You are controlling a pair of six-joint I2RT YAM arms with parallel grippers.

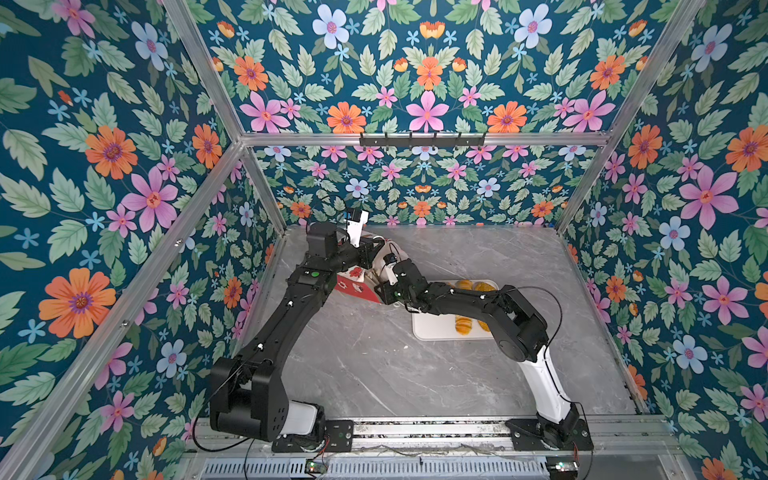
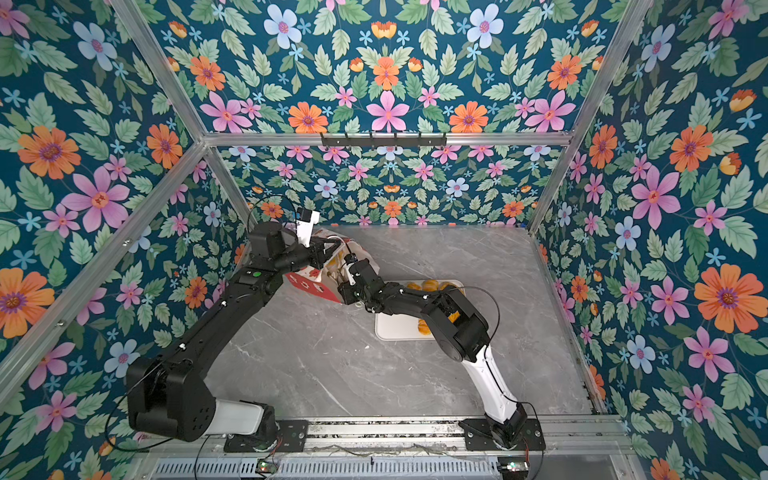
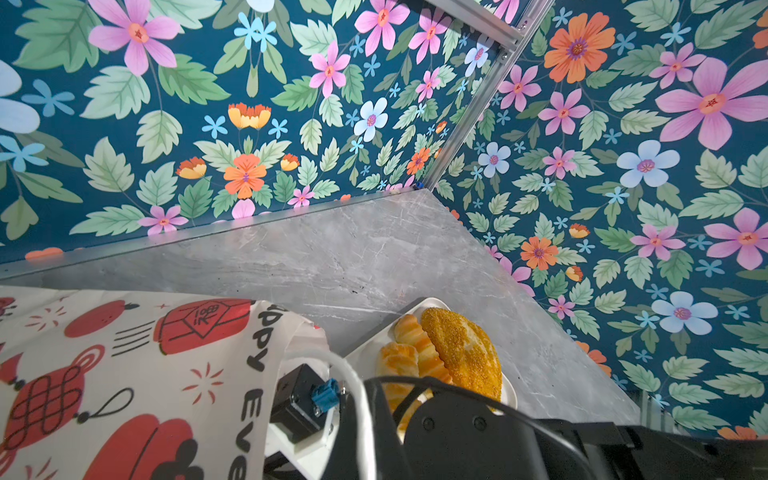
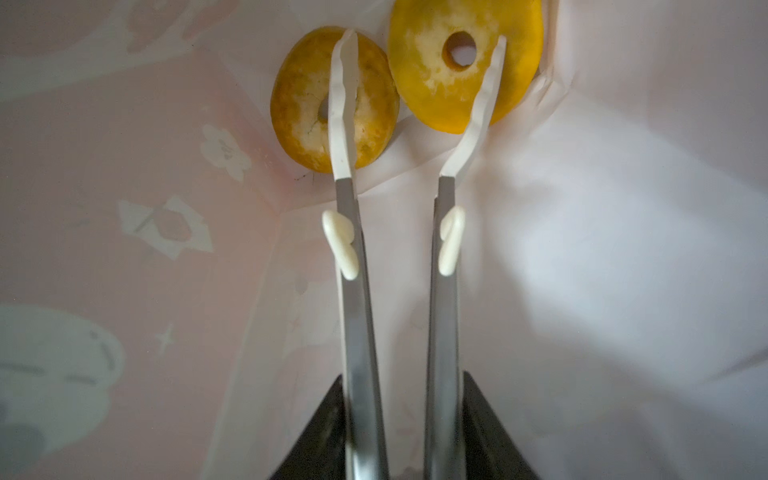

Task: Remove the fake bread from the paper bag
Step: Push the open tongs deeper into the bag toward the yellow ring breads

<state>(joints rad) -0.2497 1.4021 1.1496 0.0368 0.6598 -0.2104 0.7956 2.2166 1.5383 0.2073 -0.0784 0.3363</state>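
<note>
The paper bag lies tilted at the table's back left, white and red with pictures, its mouth toward the right arm. My left gripper is shut on the bag's upper rim; its jaws are hidden in the left wrist view. My right gripper reaches deep inside the bag with its long white-tipped tongs open. Two pieces of fake bread lie at the bag's bottom: a mottled golden ring behind one tip and a smooth yellow ring behind the other. Neither is gripped.
A white tray sits right of the bag, under the right forearm. It holds a seeded oval loaf, a ridged long loaf and a flaky pastry. Flowered walls close in the grey marble table.
</note>
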